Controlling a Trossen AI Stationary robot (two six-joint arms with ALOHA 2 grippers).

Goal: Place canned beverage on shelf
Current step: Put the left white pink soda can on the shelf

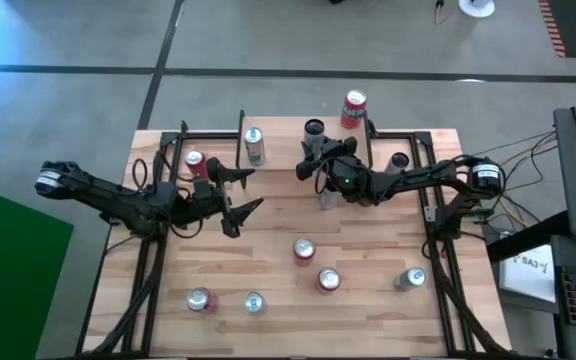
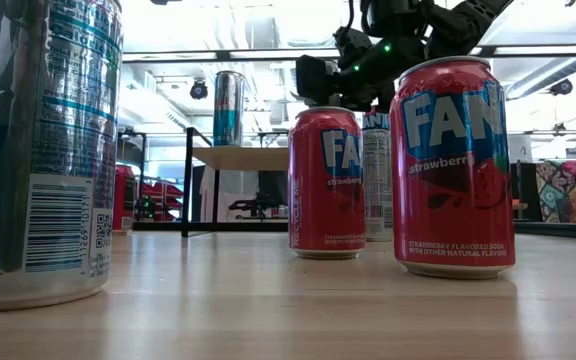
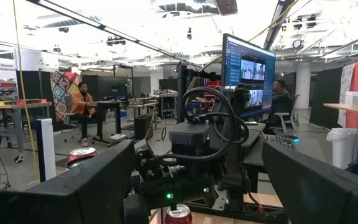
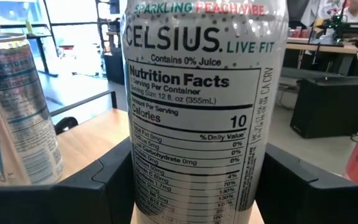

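Note:
My right gripper reaches in level from the table's right and is opening around a white Celsius can, which stands upright just in front of the shelf. In the low view this can is hidden behind a red can. The shelf, a wooden top on black legs, carries a silver-blue can, a dark-topped can and a red can. My left gripper hangs open above the table's left half, holding nothing. My right gripper has the white can's round wall between its two fingers, one on each side. The fingers lie level and come from the table's right. The can stands upright; whether its base rests on the table or hangs just above it, I cannot tell.
Several cans stand on the near half of the table: two red Fanta cans and silver ones. A red can sits left of the shelf. People sit in the room beyond.

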